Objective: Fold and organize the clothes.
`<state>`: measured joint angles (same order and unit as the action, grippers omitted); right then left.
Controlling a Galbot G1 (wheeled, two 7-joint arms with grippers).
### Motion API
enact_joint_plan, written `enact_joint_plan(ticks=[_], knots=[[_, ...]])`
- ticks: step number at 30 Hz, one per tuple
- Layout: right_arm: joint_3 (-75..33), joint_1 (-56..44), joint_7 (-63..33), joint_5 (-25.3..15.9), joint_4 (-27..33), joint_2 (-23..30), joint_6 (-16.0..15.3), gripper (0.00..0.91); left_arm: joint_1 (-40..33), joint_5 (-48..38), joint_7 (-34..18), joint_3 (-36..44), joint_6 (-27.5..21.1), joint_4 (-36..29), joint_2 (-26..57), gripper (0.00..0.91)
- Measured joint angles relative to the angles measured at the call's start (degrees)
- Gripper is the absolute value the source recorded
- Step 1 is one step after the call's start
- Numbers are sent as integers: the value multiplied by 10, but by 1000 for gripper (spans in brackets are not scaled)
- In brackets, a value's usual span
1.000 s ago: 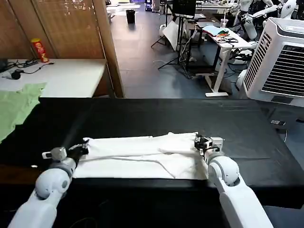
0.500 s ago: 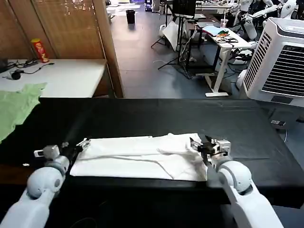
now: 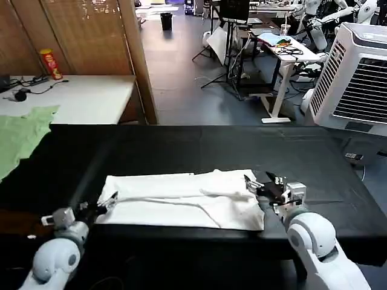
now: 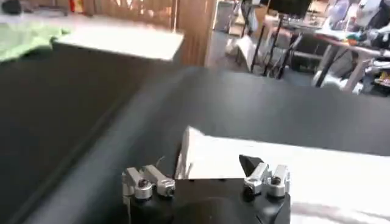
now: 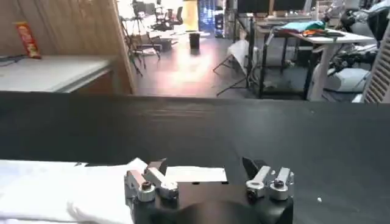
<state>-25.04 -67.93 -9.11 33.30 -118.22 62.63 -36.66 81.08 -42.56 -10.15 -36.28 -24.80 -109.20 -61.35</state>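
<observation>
Nearest, at the black table's (image 3: pixel 181 145) front edge: left gripper (image 3: pixel 104 204) just off the near-left corner of the white T-shirt (image 3: pixel 181 196), jaws apart, holding nothing. Right gripper (image 3: pixel 265 183) at the shirt's right end, fingers spread and empty. Between them, T-shirt folded into a long flat band along the table's near side. Farther left, light green garment (image 3: pixel 21 136) draped over the table edge. Beyond, white side table (image 3: pixel 78 96) with a red can (image 3: pixel 50 64).

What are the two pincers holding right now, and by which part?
Nothing. The left pincer and right pincer are both open at opposite ends of the folded white T-shirt.
</observation>
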Motion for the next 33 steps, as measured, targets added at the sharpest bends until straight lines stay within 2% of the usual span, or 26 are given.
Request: enact_joint_plan(ticks=[1,7,16,21,28,33], knots=[[0,0,0,0,0,0,0,878,1,0,0,0,1,1,-2,88],[1,0,0,-2,-1,3,2,878,6,6,8,2,2,-4,-10,0],[-10,-7,0,-2,-17,3,1,878,-5,19,8,9,-9,6,-13,0],[-23,-15,0,-2,-23,7,1,878,4,103,33,3,25,11,5,0],[-35,-27,-1,-5,-29,16,3,878,19,230,38,-34,73,36,67,0],[-35,-32,-1,-21,-31,25,4,878,33,268,34,-46,74,27,92,0]])
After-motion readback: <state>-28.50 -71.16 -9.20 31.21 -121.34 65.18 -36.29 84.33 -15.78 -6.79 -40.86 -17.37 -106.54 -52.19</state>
